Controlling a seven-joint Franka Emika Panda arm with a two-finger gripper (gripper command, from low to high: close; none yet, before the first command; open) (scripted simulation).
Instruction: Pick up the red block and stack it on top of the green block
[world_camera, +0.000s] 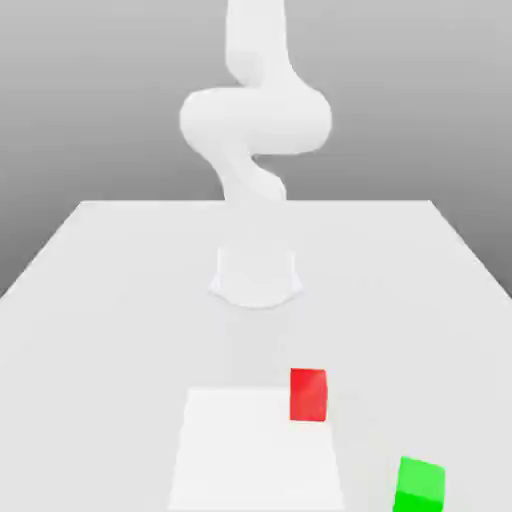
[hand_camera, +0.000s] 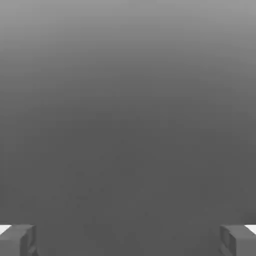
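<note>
Reaching: not begun, by the look of it; the arm (world_camera: 255, 125) stands upright over its base (world_camera: 256, 278) at the far middle of the table (world_camera: 90, 300).
Claw: its two fingertips (hand_camera: 17, 241) sit at opposite edges of the hand view, wide apart, with nothing between them; the claw (hand_camera: 128, 241) is empty.
Red block: (world_camera: 308, 394) resting on the table, near the front, at the corner of a paler square patch (world_camera: 250, 450), slightly toward the exterior view's right of the base.
Green block: (world_camera: 420, 485) on the table, nearer the front edge still and further toward the exterior view's right; the two blocks are apart, not touching.
Key relation: the red block lies out in front of the base, on the near side in the exterior view, so the claw will likely need to travel outward and down.
Long axis: the red block looks roughly cubic, so no side seems favoured.
Stack status: not yet done; red block is untouched.
</note>
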